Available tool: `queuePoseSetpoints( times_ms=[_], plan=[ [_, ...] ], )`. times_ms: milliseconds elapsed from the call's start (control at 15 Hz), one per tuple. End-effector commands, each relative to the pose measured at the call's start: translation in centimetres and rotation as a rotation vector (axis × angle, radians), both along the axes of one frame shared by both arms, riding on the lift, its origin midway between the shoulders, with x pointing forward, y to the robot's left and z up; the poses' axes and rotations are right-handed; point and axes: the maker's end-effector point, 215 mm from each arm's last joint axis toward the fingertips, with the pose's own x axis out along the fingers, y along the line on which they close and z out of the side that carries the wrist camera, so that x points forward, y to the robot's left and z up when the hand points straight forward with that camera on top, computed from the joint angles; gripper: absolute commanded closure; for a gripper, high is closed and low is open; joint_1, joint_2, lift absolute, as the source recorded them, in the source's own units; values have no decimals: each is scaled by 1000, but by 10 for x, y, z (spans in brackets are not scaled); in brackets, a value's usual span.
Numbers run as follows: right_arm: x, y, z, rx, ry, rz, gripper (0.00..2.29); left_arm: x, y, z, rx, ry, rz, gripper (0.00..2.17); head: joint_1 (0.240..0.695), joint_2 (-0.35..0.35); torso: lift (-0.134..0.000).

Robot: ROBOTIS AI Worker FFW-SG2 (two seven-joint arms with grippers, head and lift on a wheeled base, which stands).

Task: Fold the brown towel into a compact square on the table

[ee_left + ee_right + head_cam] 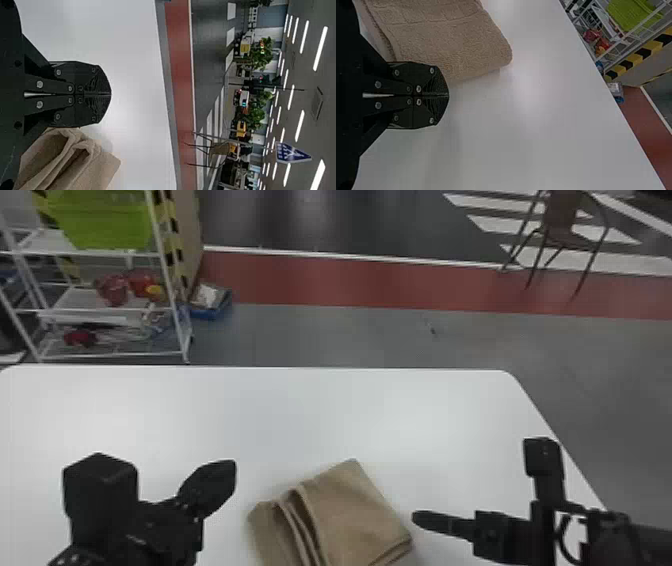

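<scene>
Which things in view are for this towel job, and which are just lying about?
For the job: brown towel, white table, left pincer, right pincer.
Just lying about: green bin, white rack, chair, blue box on the floor.

**Strip Lights Above Me, Soft Glare Below**

In my left wrist view, rows of white ceiling lights (320, 48) burn bright against a dim grey ceiling (309, 75). I see pale, diffuse glare across the white tabletop (280, 415), and only faint, soft-edged shadows beside the brown towel (350, 510). Beyond, my head view shows the dark floor (340, 225) dimmer, with hazy reflections.
</scene>
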Motion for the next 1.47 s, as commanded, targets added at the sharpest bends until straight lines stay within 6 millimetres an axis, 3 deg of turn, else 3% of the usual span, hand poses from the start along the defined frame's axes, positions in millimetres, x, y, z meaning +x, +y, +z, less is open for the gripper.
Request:
queuePoseSetpoints(
  times_ms=[0,200,267,733,1000,1400],
  plan=[
    [-28,-4,14,-39,-27,1,1838,-1,-6,-1,-4,3,-8,2007,695,-166,-123],
    [-42,-13,30,-58,-59,-10,1838,-2,-12,0,-5,2,-15,2007,695,-191,-123],
    [-53,-10,26,-44,-44,-2,1838,-2,-12,-1,-4,4,-13,2007,695,-200,-123],
    [-69,11,-16,-21,66,29,1838,-5,-17,-4,-3,10,-19,2007,695,-204,-123],
    [-52,19,-28,-24,76,38,1838,-6,-17,-5,-2,14,-24,2007,695,-193,-123],
    [-12,31,-18,-40,10,60,1838,-10,-12,-9,0,22,-22,2007,695,-162,-123]
  ],
)
